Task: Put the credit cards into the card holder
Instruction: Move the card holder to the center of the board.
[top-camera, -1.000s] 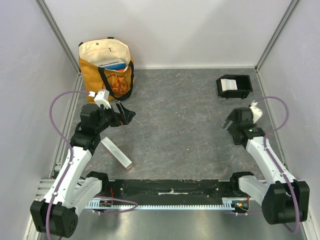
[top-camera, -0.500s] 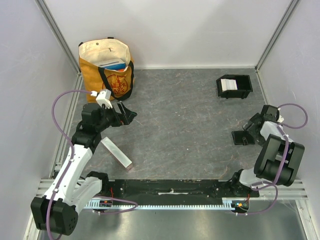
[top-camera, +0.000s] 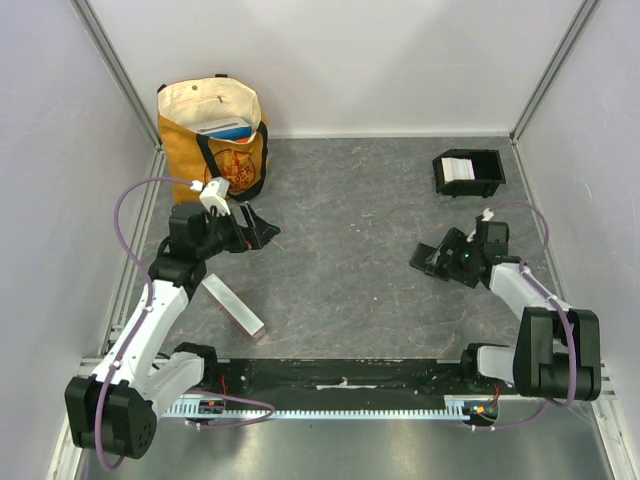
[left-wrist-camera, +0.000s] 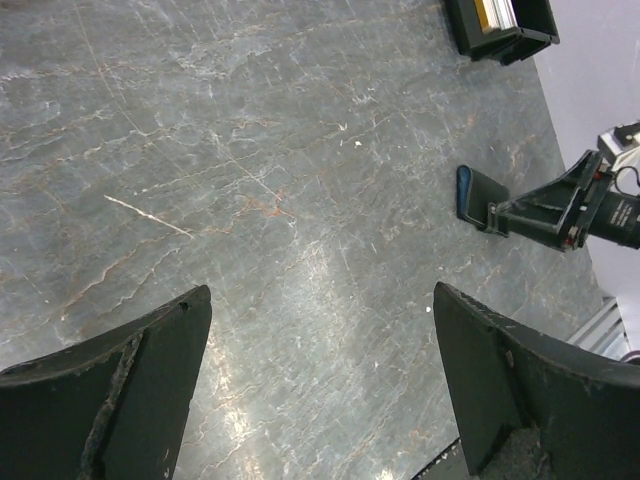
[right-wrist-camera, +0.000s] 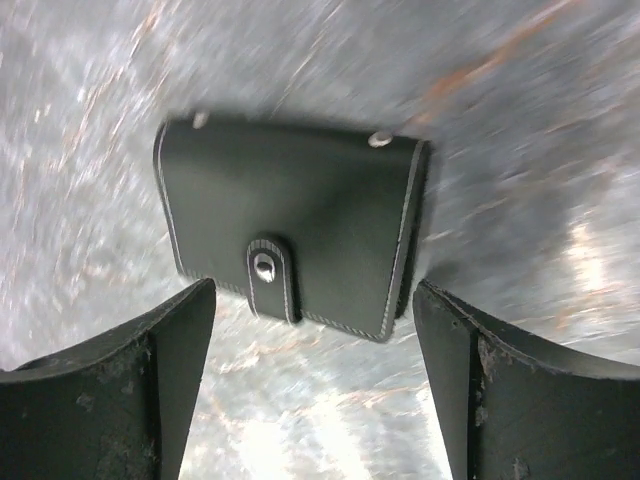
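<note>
There is a small black tray at the back right. A pale credit card (top-camera: 457, 168) lies in its left compartment. In the left wrist view the tray sits at the top right, with an orange-gold card edge (left-wrist-camera: 481, 10) beside the pale one. My left gripper (top-camera: 258, 228) (left-wrist-camera: 320, 290) is open over bare table, mid-left. My right gripper (top-camera: 428, 262) (right-wrist-camera: 310, 288) is open and low, in front of the tray and pointing left. The card holder, a flat black snap wallet (right-wrist-camera: 290, 235), lies just ahead of its fingertips, blurred.
An orange and cream tote bag (top-camera: 205, 120) stands in the back left corner with something blue and white inside. A pale flat strip (top-camera: 232, 305) lies beside my left arm. Grey walls close in both sides and the back.
My right arm swung out to the right wall, then back left and down; its open jaws now face the black wallet. My left gripper has barely shifted and is still open.
</note>
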